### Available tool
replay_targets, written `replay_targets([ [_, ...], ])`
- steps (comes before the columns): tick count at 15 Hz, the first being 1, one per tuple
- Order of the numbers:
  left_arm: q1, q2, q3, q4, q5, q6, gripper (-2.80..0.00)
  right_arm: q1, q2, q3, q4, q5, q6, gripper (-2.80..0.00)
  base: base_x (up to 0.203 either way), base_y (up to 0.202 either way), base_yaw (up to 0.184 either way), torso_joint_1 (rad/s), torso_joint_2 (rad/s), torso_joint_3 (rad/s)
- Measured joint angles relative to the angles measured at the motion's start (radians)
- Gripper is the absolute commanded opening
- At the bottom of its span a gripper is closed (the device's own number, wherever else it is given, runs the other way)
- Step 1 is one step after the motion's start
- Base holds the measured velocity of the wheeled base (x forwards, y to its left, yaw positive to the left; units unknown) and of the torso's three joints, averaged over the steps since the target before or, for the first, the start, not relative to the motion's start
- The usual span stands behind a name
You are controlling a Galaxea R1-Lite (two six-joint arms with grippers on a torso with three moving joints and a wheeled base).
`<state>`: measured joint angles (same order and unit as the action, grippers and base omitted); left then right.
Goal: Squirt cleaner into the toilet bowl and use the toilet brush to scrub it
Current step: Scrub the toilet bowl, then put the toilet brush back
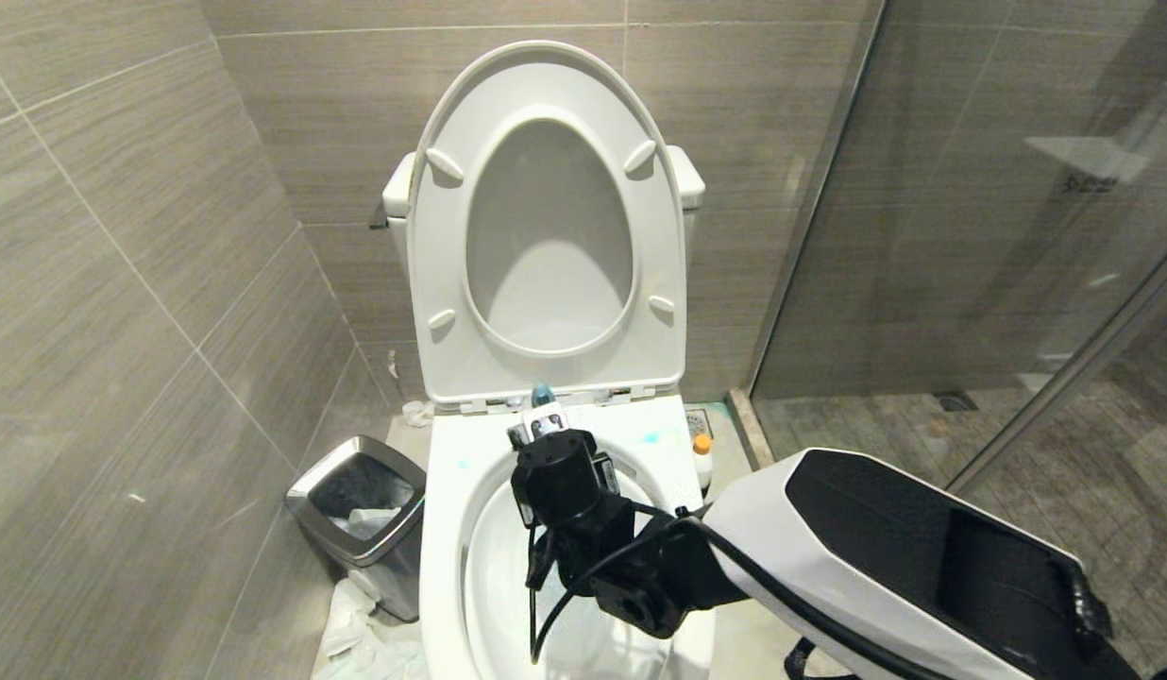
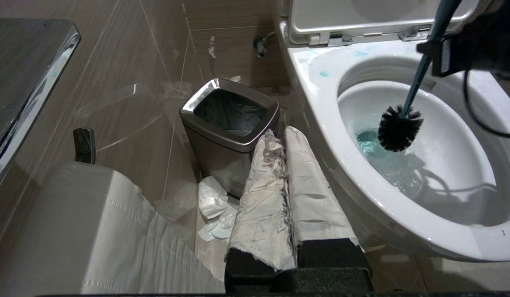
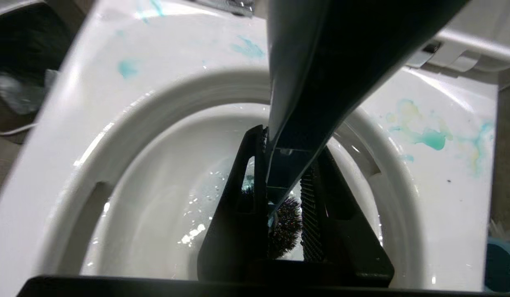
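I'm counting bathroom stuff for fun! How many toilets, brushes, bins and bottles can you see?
Toilet bowl: 1
Toilet brush, held in the right pincer: 1
Bin: 1
Bottle with orange cap: 1
Total: 4

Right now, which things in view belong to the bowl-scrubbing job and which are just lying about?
Part of the job:
- toilet brush, head down in the bowl
- right gripper, shut on the brush handle
- toilet bowl
- cleaner, smeared on the rim

Lying about:
- bin beside the toilet
- crumpled tissue on the floor
- small orange-capped bottle
- left gripper, shut, idle
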<state>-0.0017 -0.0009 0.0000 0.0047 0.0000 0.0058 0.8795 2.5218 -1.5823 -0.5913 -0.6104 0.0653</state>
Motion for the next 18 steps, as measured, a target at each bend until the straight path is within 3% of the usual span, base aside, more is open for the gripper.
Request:
replay_targets([
  [7,0.0,0.0,0.0,0.0,0.0,0.0,-2.8,0.067,-0.425,0.335,-0.012,0.003,0.03,-2.8,0.0,0.0,0.0,0.0,0.0,0.0],
  [12,0.0,0.0,0.0,0.0,0.0,0.0,-2.8,0.069,-0.732,0.417,0.128,0.012,0.006,-2.8,0.0,0.0,0.0,0.0,0.0,0.0],
  [15,0.0,0.0,0.0,0.0,0.0,0.0,-2.8,-0.029,-0.854,0.425,0.222,0.01,-0.028,-2.8,0.0,0.0,0.0,0.0,0.0,0.0],
  [18,0.0,0.0,0.0,0.0,0.0,0.0,-2.8,-0.203,-0.918,0.444,0.231,0.041,-0.055,-2.8,0.0,0.0,0.0,0.0,0.0,0.0],
])
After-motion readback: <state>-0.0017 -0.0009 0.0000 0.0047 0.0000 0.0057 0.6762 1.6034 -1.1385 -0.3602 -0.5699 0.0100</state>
